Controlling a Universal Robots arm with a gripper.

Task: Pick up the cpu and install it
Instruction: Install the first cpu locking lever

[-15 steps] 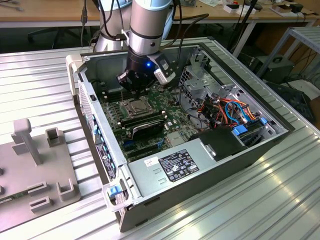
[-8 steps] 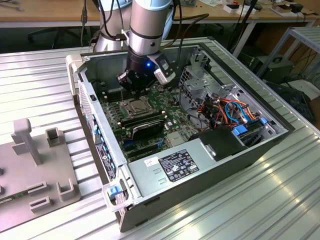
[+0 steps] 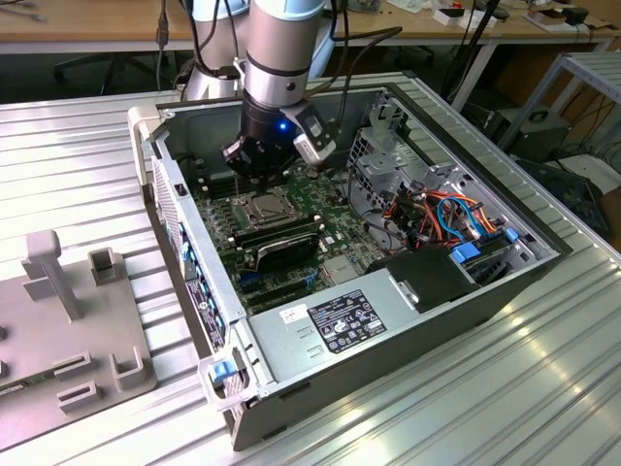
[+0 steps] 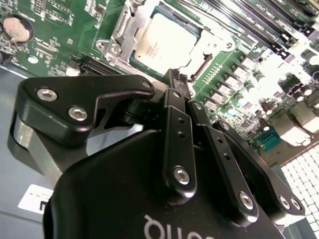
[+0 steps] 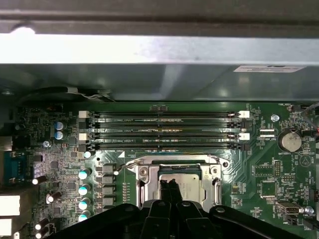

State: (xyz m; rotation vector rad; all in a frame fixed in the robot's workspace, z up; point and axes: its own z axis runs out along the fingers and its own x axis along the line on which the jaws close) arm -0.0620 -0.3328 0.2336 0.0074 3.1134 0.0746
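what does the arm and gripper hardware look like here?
Silver-grey tubular arm with a light-blue joint cap, black cables running alongside. A blue light glows on the black wrist section. The gripper is matte black: slim fingers, linkage bars with silver hex-socket bolts, white lettering on its body.

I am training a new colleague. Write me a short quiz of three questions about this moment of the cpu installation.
1. True or false: the cpu lies in its socket on the motherboard.
2. Where is the gripper? A) just above the cpu socket. B) outside the computer. C) above a keyboard.
3. Fill in: in both wrist views the jaws stand ____ (open or shut).

Key: 1 true; 2 A; 3 shut.
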